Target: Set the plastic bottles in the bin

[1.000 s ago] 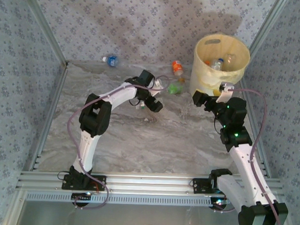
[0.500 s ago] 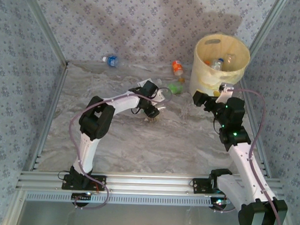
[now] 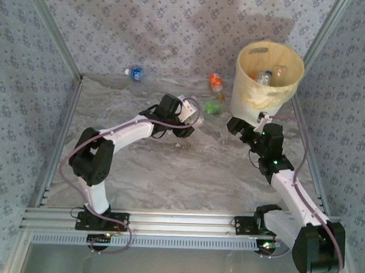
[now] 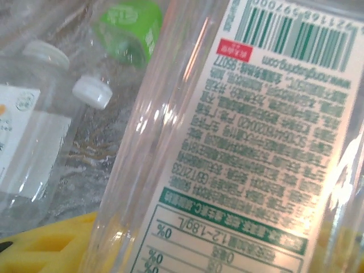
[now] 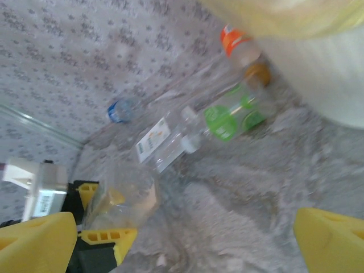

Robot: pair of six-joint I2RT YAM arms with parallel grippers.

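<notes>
Left end effector [image 3: 187, 115] hung over the far middle of the bench [image 3: 169, 172], clamped on a clear bottle [image 4: 239, 142].

Left wrist view: the bottle lay right against the lens and ran across the frame. It carried a white label with green print and a barcode. One yellow finger pad [image 4: 51, 244] showed under it at lower left.

Right wrist view: the same bottle sat between the left end effector's yellow pads, body crumpled.

Right end effector [image 3: 235, 125] was held well above the bench, just beside the near-left wall of the bin [image 3: 251, 97]. Its fingers were wide apart with nothing between them.

Loose on the bench:
- Green-label bottle [image 3: 212, 106] lay just left of the bin, between the two end effectors and touching neither.
- White-label bottle [image 5: 162, 142] lay just beside the green one, its cap end toward it.
- Orange-label bottle [image 3: 215, 82] lay farther back, near the bin's left wall.
- Blue-label bottle [image 3: 135, 73] lay at the foot of the far wall, well apart from both end effectors.

A few bottles [image 3: 265, 76] were already inside the bin, which stood upright in the far right corner.
</notes>
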